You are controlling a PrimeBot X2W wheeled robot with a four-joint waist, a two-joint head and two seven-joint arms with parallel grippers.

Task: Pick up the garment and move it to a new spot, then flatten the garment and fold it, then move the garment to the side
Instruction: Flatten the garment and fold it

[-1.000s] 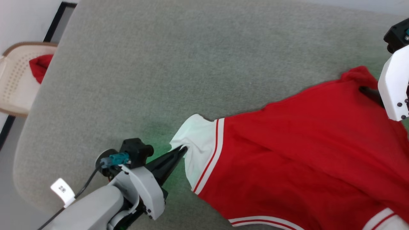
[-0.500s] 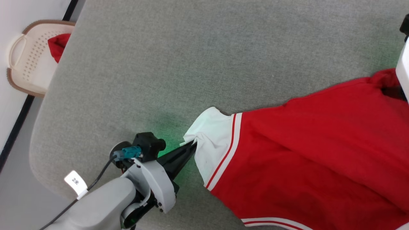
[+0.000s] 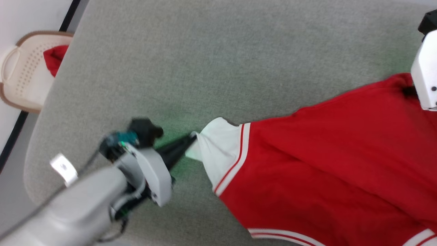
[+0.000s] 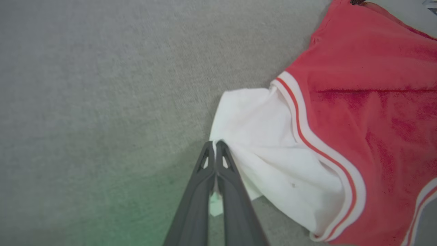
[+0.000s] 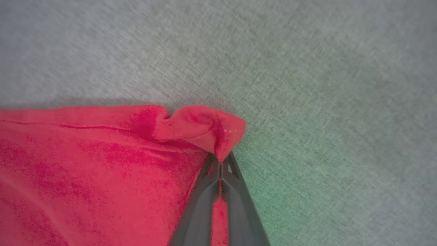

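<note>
The grey desk carries the garment on its right part, reaching the near edge. The left gripper is closed on the white sleeve, and the right gripper on a red corner. To flatten well, I think both should pull apart evenly and low. The right wrist view shows this bunched corner clearly; in the head view the pale forearm covers it.

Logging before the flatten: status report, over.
Left gripper shut on the garment, white sleeve. Right gripper shut on its red corner. Basket off to the left, not obstructing.
</note>
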